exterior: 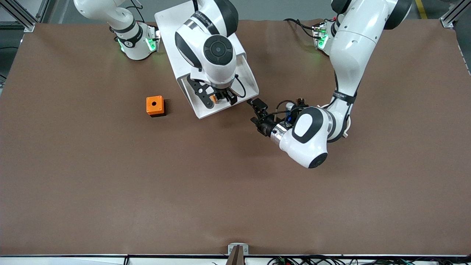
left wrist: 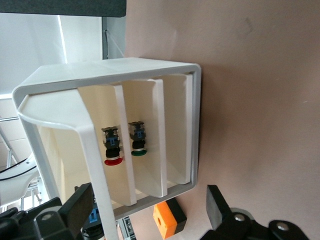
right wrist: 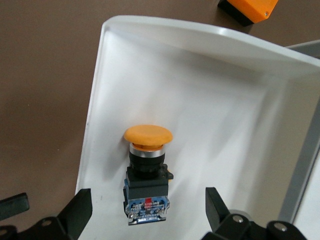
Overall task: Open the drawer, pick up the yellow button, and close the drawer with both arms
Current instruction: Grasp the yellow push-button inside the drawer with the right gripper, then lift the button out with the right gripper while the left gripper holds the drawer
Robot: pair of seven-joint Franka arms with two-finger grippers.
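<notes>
Orange cube (exterior: 155, 105), one only, with a hole in its top, sits on the brown table (exterior: 110, 191) toward the right arm's end, beside the pulled-out drawer (exterior: 206, 110). The drawer is a shallow white tray, and it stands out of the white cabinet (exterior: 167, 22) toward the front camera. One button (right wrist: 146, 172) lies in it on its side: a round orange mushroom cap, a silver ring, a black neck and a black-and-blue body with small screws. The right gripper (exterior: 222, 96) hangs just over the drawer, its fingers (right wrist: 77, 212) spread wide on either side of the button and not touching it. The left gripper (exterior: 258, 112) is high over the table just beside the drawer's corner toward the left arm's end, its fingers (left wrist: 220, 207) also wide apart and holding nothing. In the left wrist view two more buttons show in lower drawers: one red-capped button (left wrist: 112, 148) and one green-capped button (left wrist: 138, 141).
</notes>
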